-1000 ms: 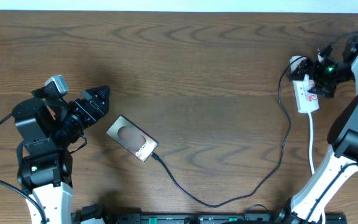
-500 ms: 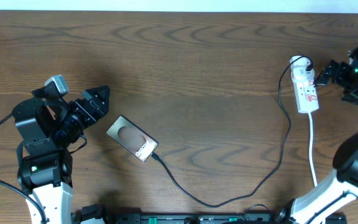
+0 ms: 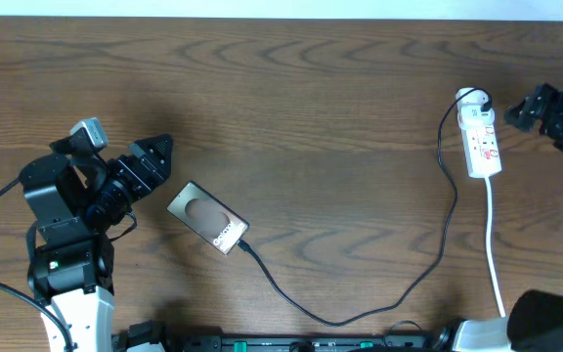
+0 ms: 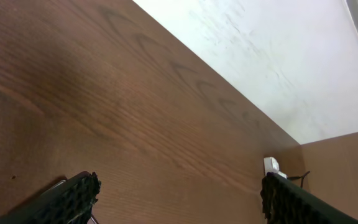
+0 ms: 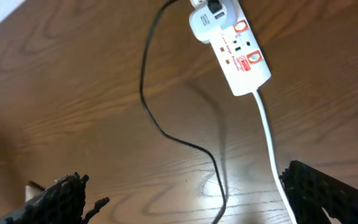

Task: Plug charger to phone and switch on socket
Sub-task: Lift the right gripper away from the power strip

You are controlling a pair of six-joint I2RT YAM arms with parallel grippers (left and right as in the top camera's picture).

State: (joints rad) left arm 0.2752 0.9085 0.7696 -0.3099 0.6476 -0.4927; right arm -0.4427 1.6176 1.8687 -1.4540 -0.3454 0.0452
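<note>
The bronze-brown phone (image 3: 208, 219) lies flat at left centre. The thin black charger cable (image 3: 399, 293) runs from the phone's lower-right end, where its tip (image 3: 246, 245) meets the phone, loops along the table and rises to the black plug at the far end of the white socket (image 3: 482, 137). My left gripper (image 3: 154, 161) is open and empty, just up-left of the phone; in the left wrist view (image 4: 179, 205) nothing lies between its fingers. My right gripper (image 3: 528, 106) is open and empty, to the right of the socket and apart from it. The right wrist view (image 5: 191, 199) shows the socket (image 5: 232, 46) with red marks and the cable (image 5: 160, 121).
The socket's white cord (image 3: 492, 244) runs down toward the front edge at the right; it also shows in the right wrist view (image 5: 269, 137). A black rail (image 3: 301, 344) lines the front edge. A white wall (image 4: 278, 56) stands behind the table.
My right gripper has pulled back from the socket, moving right and off it. The left arm, phone and cable have not moved.
</note>
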